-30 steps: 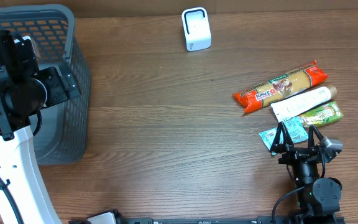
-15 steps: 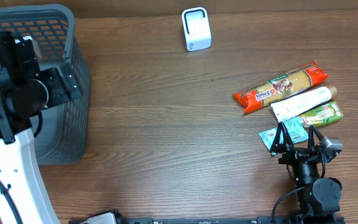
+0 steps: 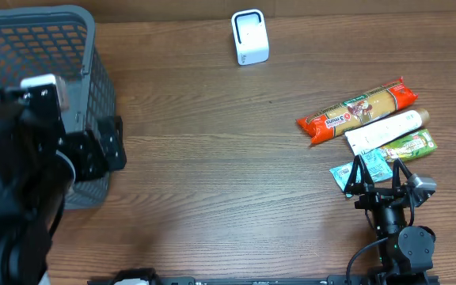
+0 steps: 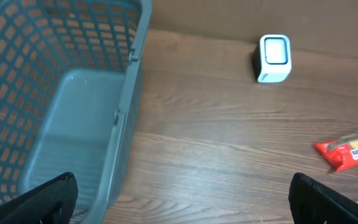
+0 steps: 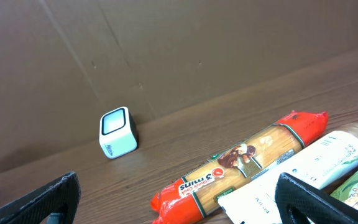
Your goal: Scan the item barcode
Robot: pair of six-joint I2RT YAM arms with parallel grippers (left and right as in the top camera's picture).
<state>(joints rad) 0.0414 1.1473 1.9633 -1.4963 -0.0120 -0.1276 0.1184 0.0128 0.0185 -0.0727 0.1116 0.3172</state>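
Overhead: pasta packet (image 3: 356,111) is seen well right of the scanner (image 3: 249,36); right pincer (image 3: 378,172) is spread.
Left wrist: left pincer (image 4: 182,190) is spread; basket (image 4: 30,68) is seen left of scanner.
Right wrist: pasta packet is shown right of scanner.

One grey mesh basket (image 3: 93,47); one white barcode scanner (image 3: 250,36); four packaged items: one red pasta packet (image 3: 357,111), one white tube (image 3: 386,131), one green pouch (image 3: 412,147), one teal sachet (image 3: 374,166).

Left gripper (image 4: 182,198) higher (nearer the camera)
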